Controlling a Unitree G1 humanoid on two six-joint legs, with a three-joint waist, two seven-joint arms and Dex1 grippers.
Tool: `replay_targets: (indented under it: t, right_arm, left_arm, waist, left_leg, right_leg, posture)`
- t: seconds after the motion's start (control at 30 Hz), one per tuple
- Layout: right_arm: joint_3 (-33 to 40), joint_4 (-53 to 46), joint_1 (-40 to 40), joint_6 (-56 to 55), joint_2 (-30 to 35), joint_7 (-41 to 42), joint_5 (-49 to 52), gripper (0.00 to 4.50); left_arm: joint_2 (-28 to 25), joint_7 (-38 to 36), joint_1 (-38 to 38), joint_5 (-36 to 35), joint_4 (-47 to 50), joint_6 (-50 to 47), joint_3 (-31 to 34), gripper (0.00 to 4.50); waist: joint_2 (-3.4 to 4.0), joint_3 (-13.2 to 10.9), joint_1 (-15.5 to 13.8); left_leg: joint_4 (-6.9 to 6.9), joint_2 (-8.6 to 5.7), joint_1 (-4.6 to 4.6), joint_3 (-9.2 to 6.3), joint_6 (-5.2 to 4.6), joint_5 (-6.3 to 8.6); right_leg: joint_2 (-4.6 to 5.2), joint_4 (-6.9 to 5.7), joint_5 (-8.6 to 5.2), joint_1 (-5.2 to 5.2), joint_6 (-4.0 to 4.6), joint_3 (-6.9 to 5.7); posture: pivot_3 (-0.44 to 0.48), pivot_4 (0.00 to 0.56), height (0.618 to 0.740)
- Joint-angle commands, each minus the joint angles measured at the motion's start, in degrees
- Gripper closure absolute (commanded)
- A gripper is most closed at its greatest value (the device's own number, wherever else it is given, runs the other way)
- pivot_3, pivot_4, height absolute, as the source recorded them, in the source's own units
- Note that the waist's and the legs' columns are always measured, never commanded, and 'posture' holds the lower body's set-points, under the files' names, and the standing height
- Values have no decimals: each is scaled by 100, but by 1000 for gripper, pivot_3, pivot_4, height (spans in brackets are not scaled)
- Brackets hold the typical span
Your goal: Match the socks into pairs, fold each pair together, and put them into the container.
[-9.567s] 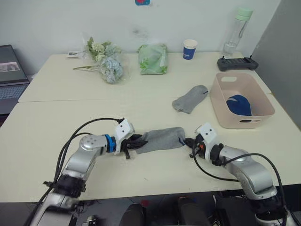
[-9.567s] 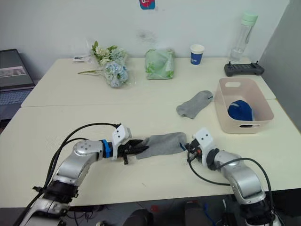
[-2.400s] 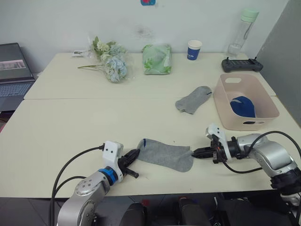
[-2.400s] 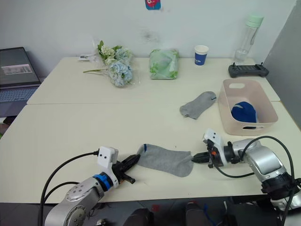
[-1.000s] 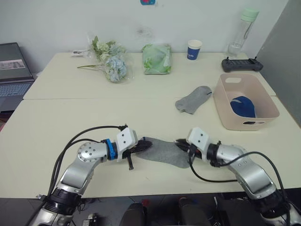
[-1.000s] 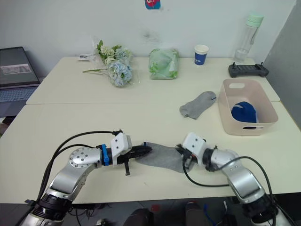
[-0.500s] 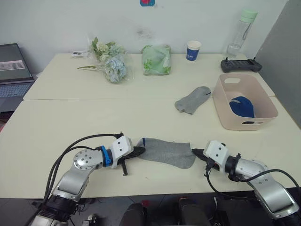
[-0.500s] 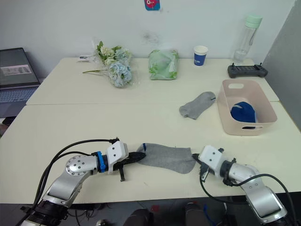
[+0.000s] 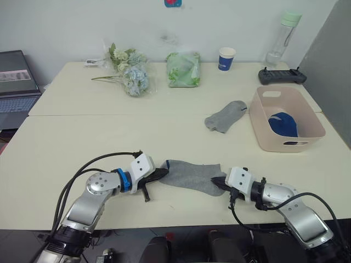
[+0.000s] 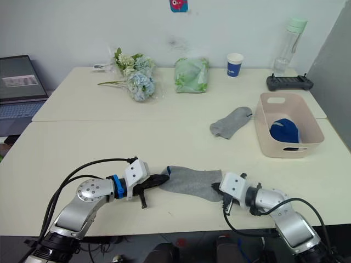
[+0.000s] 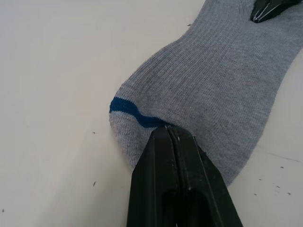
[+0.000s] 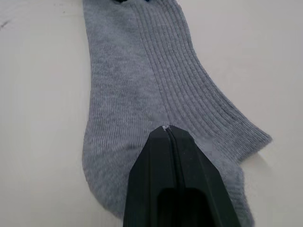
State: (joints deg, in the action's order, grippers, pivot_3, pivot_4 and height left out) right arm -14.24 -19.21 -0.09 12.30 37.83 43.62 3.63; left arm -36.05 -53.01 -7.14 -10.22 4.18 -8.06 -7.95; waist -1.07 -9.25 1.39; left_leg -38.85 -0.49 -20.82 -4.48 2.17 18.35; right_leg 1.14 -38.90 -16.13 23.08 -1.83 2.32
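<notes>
knit this soft is light and limp, so you pinch edges. grey sock [image 9: 193, 176] lies flat on the near desk [image 9: 66, 142]; left gripper [image 9: 159, 175] is closed on its striped end, right gripper [image 9: 219, 182] closed on the other.

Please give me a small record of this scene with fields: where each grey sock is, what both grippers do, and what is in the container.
near grey sock: flat on the table's front edge, between both grippers
far grey sock: lying loose beside the container
left gripper: shut on the near sock's blue-striped end
right gripper: shut on the near sock's opposite end
container: holds a blue sock bundle
grey pair: not yet together
</notes>
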Motion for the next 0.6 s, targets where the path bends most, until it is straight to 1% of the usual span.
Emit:
replay_targets:
  t: [0.03, 0.1, 0.13, 0.17, 0.23, 0.27, 0.33, 0.43, 0.53, 0.6]
  right_arm:
    - [695, -153, 290, 61, 184, 127, 471, 4485]
    - [1068, -479, 300, 198, 103, 184, 985, 4485]
    - [1232, -603, 280, 265, 48, 139, 1145, 4485]
    - [1396, -685, 246, 359, -43, 2, 1257, 4485]
    - [1735, -736, 232, 503, -208, -402, 1245, 4108]
    - [1905, -717, 275, 612, -298, -622, 1223, 3867]
    - [2090, -588, 436, 571, -372, -894, 1008, 3197]
    - [2145, -490, 582, 470, -399, -1039, 851, 2150]
    - [2075, -465, 665, 350, -522, -1214, 684, 970]
    - [1992, -478, 680, 317, -597, -1299, 576, 253]
  left_arm:
    - [-81, 7, 108, -372, 119, -151, 470, 4500]
    - [151, 60, 98, -1018, 432, -443, 817, 4500]
    - [178, 41, 118, -1227, 548, -626, 916, 4500]
    - [166, 60, 153, -1260, 596, -697, 986, 4500]
    - [165, 270, 163, -1149, 440, -598, 1231, 4500]
    - [226, 441, 115, -1190, 270, -566, 1445, 4326]
    - [325, 791, 1, -1159, -85, -417, 1777, 3917]
    - [424, 1040, -79, -1044, -344, -184, 1952, 3015]
    - [569, 1189, 23, -919, -438, 24, 1928, 1935]
    - [626, 1214, 112, -831, -446, 114, 1869, 1293]
  waist:
    - [0, 0, 2]
    - [1, -1, 8]
    - [0, -2, 11]
    - [0, -2, 12]
    - [1, -1, 11]
    - [0, -1, 10]
    - [0, -1, 6]
    - [0, -1, -4]
    - [0, -1, 0]
    - [0, -1, 6]
  left_leg:
    - [1, 2, 1, 1, 0, 0]
    - [-1, 2, 1, 1, 0, 0]
    - [-2, 3, 0, 2, 0, 0]
    - [-2, 3, 0, 2, 0, 0]
    - [-1, 5, -1, -2, 0, 0]
    - [1, 5, -1, -4, 0, 0]
    - [1, 6, -1, -6, 1, 0]
    - [1, 3, -2, -4, 1, 0]
    - [-1, 0, -1, 6, 1, -1]
    - [-1, 1, 0, 7, 1, -1]
  right_leg:
    - [-1, 0, 0, 0, 0, 0]
    - [-1, -3, 1, -1, 1, 1]
    - [0, -4, 1, 0, 1, 2]
    - [0, -5, 1, 0, 1, 2]
    - [-1, -5, 0, 0, 1, 4]
    - [-2, -5, 0, 1, 1, 4]
    - [-3, -5, 1, 2, 1, 3]
    - [-2, -3, 1, 2, 1, 3]
    - [1, -4, 1, 2, 1, 4]
    - [1, -4, 1, 3, 1, 6]
  posture:
    - [0, 150, 740]
    - [0, 150, 740]
    - [0, 150, 740]
    - [0, 150, 740]
    - [0, 150, 740]
    - [0, 150, 740]
    - [0, 150, 740]
    - [0, 150, 740]
    - [0, 150, 740]
    - [0, 150, 740]
